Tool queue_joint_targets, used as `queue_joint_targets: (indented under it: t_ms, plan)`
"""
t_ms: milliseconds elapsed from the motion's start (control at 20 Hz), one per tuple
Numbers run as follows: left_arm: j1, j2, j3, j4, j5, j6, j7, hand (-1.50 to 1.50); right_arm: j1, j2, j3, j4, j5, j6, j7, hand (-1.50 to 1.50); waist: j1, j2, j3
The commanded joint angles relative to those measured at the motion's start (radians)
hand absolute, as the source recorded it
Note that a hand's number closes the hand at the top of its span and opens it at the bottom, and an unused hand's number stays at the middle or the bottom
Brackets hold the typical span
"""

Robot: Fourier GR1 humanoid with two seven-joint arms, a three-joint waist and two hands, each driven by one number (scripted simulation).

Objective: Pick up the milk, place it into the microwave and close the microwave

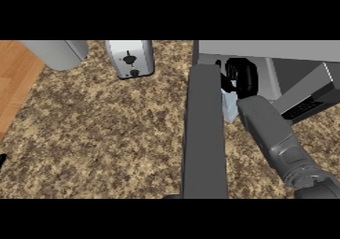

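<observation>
Milk point(230, 108) is going into the microwave point(269, 51): my right hand point(243, 77), fingers curled around the carton, is holding it at the mouth of the cavity. The door point(204, 130) is standing open, so release and closing are remaining, I judge.

We see a counter point(97, 135) of speckled brown stone, rough-looking and matt, beside a strip of warm, smooth wood flooring point(10, 84). The toaster point(130, 58) and a rounded pot point(59, 52) show brushed grey metal. The microwave point(269, 49) and its open door point(204, 135) look like smooth matt grey metal. The right hand point(242, 77) is glossy black plastic; its forearm point(272, 135) matt grey.
</observation>
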Motion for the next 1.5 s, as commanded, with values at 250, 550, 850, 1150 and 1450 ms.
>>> queue_joint_targets:
  t_ms: [250,550,850,1150,1450]
  plan:
    - [-0.039,0.008,-0.002,0.044,-0.018,-0.010,-0.027,-1.50,-0.012,-0.060,-0.044,0.035,-0.009,-0.124,0.003,1.50,0.019,0.016,0.002]
    - [-0.077,0.010,-0.021,0.037,-0.017,0.004,0.012,-1.50,-0.010,-0.099,-0.059,0.063,-0.010,-0.119,0.027,1.50,0.020,0.016,0.003]
    - [-0.093,0.014,-0.028,0.053,-0.022,0.001,0.016,-1.50,0.015,-0.133,-0.072,0.079,-0.016,-0.102,0.033,1.50,0.038,0.030,0.005]
    - [-0.118,0.013,-0.027,0.092,-0.037,0.009,0.005,-1.50,0.013,-0.152,-0.046,0.110,0.017,-0.145,0.062,1.50,0.054,0.034,0.004]
    - [-0.156,0.028,-0.028,0.100,-0.045,0.021,0.023,-1.50,0.007,-0.151,-0.002,0.122,0.063,-0.153,0.062,-1.50,0.064,0.040,0.005]
